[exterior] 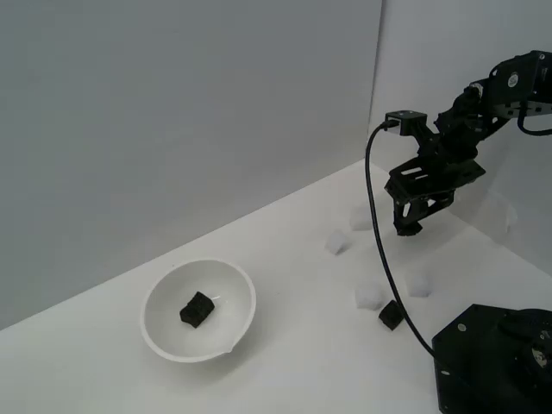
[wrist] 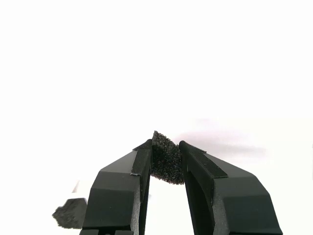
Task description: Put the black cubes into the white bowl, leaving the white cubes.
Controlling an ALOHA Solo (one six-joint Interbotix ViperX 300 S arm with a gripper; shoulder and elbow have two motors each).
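**One Black Cube Clamped and Raised; One Bowled; One Left on the Tabletop**

A black cube [wrist: 166,159] is held between the two fingers of the gripper [wrist: 165,164]. In the wrist view the jaws are pressed against two opposite faces, and the cube sits slightly tilted, with one corner protruding beyond the fingertips. The grip is taken near the fingertips, which is judged to permit a clean release when the jaws are parted. In the exterior view the gripper [exterior: 409,228] is suspended above the tabletop [exterior: 293,302], clear of every item, near the tabletop's far edge at the exterior view's right.

A second black cube [exterior: 197,310] lies inside the white bowl [exterior: 199,309], near the middle of its floor. The bowl stands toward the exterior view's left, well apart from the gripper; a lateral carry across the open surface is therefore judged to be required before release.

A third black cube [exterior: 391,315] rests on the tabletop, just beside a white cube [exterior: 369,297], and is partly crossed by the arm's cable [exterior: 379,233]. It is probably the dark item seen at the edge of the wrist view [wrist: 71,213].

Three further white cubes [exterior: 338,244] [exterior: 360,218] [exterior: 419,285] are scattered beneath and around the gripper and are to be left in place. The raised height is judged adequate to pass over them without contact.
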